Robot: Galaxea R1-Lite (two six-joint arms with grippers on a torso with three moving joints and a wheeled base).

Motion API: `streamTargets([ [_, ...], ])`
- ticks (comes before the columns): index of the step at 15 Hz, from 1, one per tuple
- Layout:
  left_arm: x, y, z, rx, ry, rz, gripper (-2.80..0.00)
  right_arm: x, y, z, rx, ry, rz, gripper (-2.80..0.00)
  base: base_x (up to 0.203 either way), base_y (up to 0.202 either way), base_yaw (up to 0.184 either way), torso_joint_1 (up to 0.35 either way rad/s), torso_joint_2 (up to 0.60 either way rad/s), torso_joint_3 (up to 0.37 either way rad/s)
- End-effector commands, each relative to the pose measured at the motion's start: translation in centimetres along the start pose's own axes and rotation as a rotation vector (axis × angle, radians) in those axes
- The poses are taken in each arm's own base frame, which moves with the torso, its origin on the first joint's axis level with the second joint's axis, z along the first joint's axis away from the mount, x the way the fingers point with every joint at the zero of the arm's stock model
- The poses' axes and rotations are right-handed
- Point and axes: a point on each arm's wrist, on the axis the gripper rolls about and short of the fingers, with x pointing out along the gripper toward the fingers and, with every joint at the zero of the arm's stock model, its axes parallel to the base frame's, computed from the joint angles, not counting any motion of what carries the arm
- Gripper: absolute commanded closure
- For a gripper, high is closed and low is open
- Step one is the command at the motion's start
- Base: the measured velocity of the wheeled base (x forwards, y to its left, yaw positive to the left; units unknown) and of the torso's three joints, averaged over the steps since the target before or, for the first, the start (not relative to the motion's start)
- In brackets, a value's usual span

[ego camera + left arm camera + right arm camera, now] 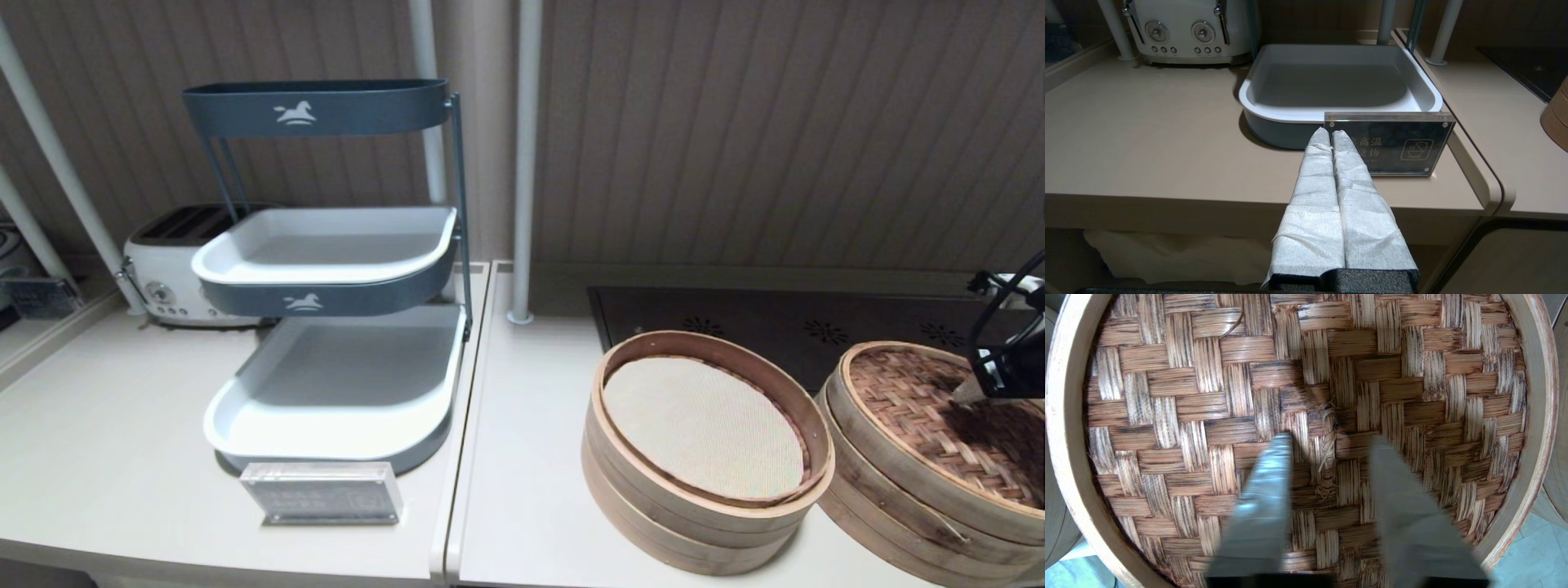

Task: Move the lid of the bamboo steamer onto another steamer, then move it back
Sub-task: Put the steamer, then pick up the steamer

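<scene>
Partly open, the right gripper (1331,443) is hung right over the bamboo steamer lid (1306,416), fingers straddling its centre knot (1327,449), while the left gripper (1330,134) is parked, pressed closed.

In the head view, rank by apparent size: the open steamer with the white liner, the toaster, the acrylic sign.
1. Open steamer, largest.
2. Toaster, partly hidden behind the rack.
3. Acrylic sign, roughly alike; unranked against the toaster.

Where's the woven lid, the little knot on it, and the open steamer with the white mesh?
bamboo steamer lid (939,408), head view, on its woven top.
knot (1327,449), right wrist view, on its twisted middle.
steamer with white mesh (645,482), head view, on its outer wall.
</scene>
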Motion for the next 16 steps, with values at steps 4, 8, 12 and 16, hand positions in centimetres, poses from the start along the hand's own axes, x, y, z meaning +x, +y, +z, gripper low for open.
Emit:
streamTargets([
  [4, 0.2, 0.0, -0.8, -0.001, 0.025, 0.001, 0.0, -1.5, 0.1, 0.1, -0.002, -0.036, -0.003, -2.8, 0.0, 0.0, 0.0, 0.0, 0.0, 0.0],
  [8, 0.2, 0.0, -0.8, 0.001, 0.025, -0.001, 0.0, -7.3, 1.2, -0.8, -0.024, -0.174, -0.011, -2.8, 0.0, 0.0, 0.0, 0.0, 0.0, 0.0],
  [12, 0.2, 0.0, -0.8, -0.001, 0.025, 0.0, 0.0, -15.1, 3.5, -4.6, -0.06, -0.358, 0.033, -2.8, 0.0, 0.0, 0.0, 0.0, 0.0, 0.0],
  [16, 0.2, 0.0, -0.8, -0.001, 0.024, -0.001, 0.0, -20.5, 6.1, -10.4, -0.099, -0.486, 0.101, 0.0, 0.0, 0.0, 0.0, 0.0, 0.0, 0.0],
])
